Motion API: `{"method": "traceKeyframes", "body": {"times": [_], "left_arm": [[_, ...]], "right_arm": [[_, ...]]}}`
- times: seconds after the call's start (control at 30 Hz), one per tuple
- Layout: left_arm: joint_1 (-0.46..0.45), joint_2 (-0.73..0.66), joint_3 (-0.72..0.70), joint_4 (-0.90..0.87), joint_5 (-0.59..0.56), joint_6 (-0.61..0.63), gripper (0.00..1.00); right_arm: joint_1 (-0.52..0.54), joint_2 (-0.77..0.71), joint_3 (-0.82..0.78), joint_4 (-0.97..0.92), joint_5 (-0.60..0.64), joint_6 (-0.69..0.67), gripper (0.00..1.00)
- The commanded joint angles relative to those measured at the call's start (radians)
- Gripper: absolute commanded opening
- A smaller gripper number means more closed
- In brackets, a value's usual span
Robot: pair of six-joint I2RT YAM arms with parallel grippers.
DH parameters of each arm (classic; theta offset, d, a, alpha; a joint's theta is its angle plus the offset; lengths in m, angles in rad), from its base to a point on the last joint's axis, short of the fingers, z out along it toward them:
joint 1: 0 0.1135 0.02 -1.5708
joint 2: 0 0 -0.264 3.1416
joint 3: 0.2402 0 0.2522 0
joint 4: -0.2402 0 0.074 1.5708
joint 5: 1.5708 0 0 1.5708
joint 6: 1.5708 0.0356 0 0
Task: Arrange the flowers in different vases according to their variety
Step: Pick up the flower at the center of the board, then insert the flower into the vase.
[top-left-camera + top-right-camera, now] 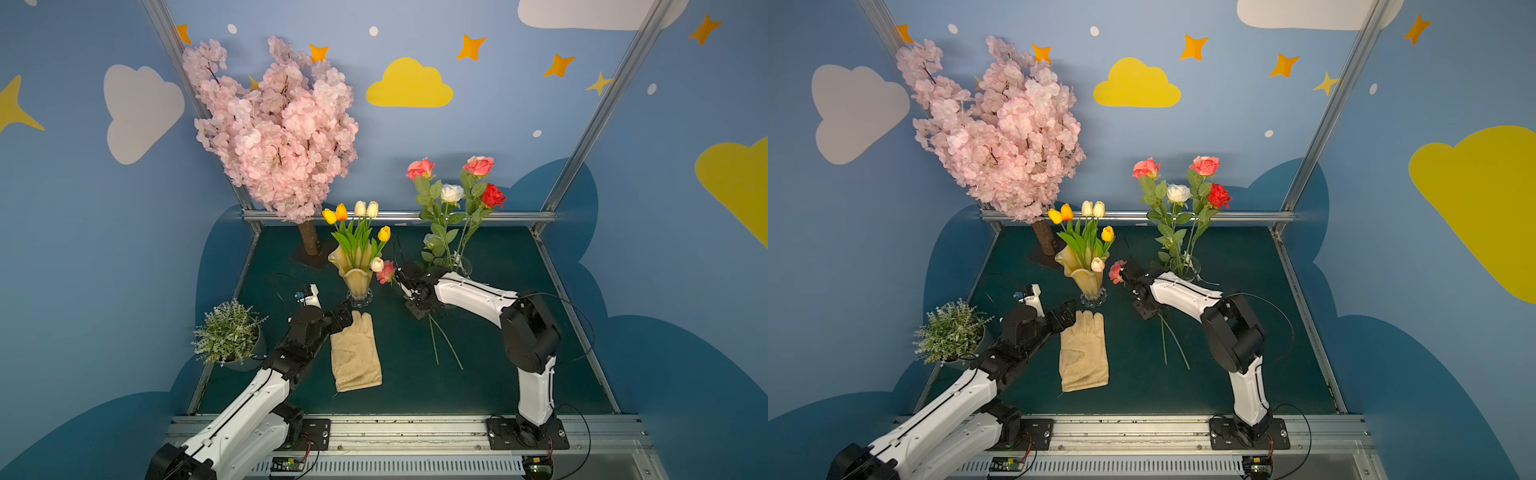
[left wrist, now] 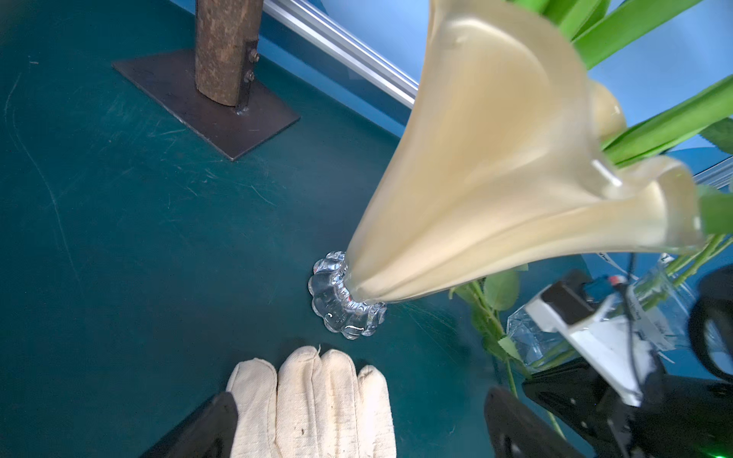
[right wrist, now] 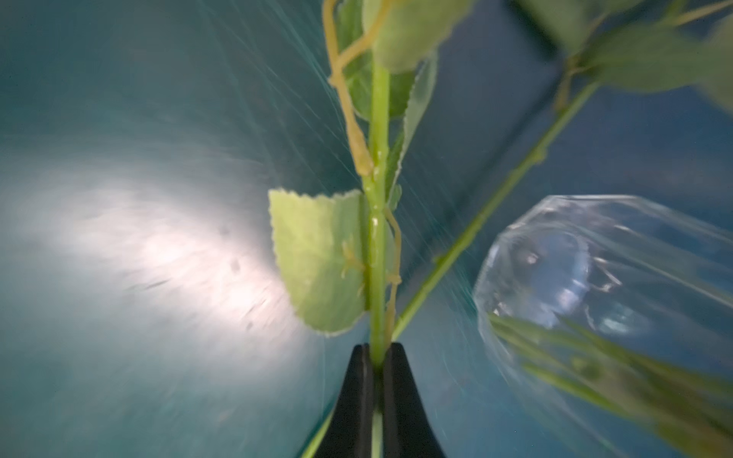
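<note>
The right gripper (image 3: 377,355) was pinched tight on the green stem (image 3: 377,246) of a pink rose (image 1: 386,272), its two black fingers pressed together with the stem between them. Serrated leaves stood out from the stem just ahead of the fingertips, and the bloom lay just beyond the gripper, close beside the ruffled rim of the amber vase (image 1: 356,276). On the gripper's other side, near but apart, stood the clear vase (image 3: 595,277), which held the other roses (image 1: 453,193), pink, white and red, upright. A second stem (image 3: 476,230) crossed slantwise just past the fingers, and in both top views two stem ends (image 1: 446,345) trailed behind the gripper over the dark green mat (image 1: 519,374). The left gripper (image 2: 361,394) stood spread wide and held nothing, its fingers either side of the fingertips of a cream cloth glove (image 2: 317,404) lying flat on the mat. The glass foot of the amber vase was just ahead of it, and the tulips (image 1: 361,224), yellow, orange and cream, rose from that vase. Well beyond the left gripper stood the pink blossom tree (image 1: 274,133) on its plate, and back beside the left arm a small potted plant (image 1: 228,332). The pale strips (image 2: 650,329) on the clear vase, seen from the left wrist, were too small to read.
</note>
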Motion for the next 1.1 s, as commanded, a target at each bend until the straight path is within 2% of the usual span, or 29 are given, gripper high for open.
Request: {"method": "traceKeyframes", "body": {"times": [0.0, 0.27, 0.53, 0.7, 0.83, 1.07], "left_arm": [[0.003, -0.030, -0.007, -0.008, -0.002, 0.003, 1.00], [0.003, -0.044, -0.014, -0.004, 0.000, -0.001, 1.00], [0.002, -0.040, -0.015, -0.001, 0.001, -0.002, 1.00], [0.003, -0.036, -0.015, -0.001, 0.001, 0.000, 1.00], [0.003, -0.036, -0.015, -0.001, 0.001, 0.001, 1.00], [0.003, -0.034, -0.015, 0.001, -0.002, 0.004, 1.00]], "right_arm": [[0.007, -0.172, -0.047, 0.116, -0.066, 0.013, 0.00], [-0.007, -0.514, -0.240, 0.411, -0.135, 0.050, 0.00], [-0.058, -0.775, -0.445, 0.882, -0.033, 0.028, 0.00], [-0.120, -0.831, -0.453, 0.994, 0.054, -0.008, 0.00], [-0.192, -0.848, -0.458, 1.088, 0.077, -0.009, 0.00], [-0.271, -0.782, -0.395, 1.152, 0.112, -0.028, 0.00]]}}
